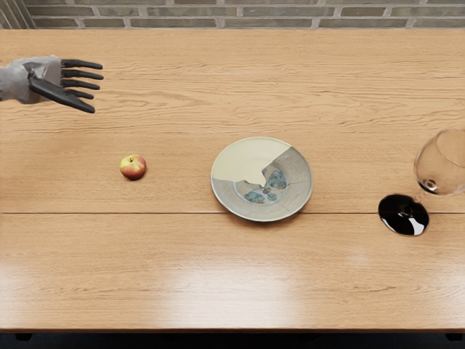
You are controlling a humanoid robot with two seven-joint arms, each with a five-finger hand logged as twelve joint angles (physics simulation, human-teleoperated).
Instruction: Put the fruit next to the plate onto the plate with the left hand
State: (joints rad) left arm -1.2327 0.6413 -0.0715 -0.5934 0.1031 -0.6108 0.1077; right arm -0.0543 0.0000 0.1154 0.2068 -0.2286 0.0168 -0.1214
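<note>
Upright (stem up), apple (133, 166) sits near plate (298, 190); left hand (62, 81) hovers, fingers (83, 74) spread.

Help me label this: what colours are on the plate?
The plate is cream and grey with blue-green patches near its middle; head view.

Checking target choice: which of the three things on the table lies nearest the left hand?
The apple, below the left hand; the plate and wine glass lie farther right.

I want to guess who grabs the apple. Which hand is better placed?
Left. The left hand hovers open at the picture's left, on the same side of the plate as the apple. No right hand is in view.
</note>
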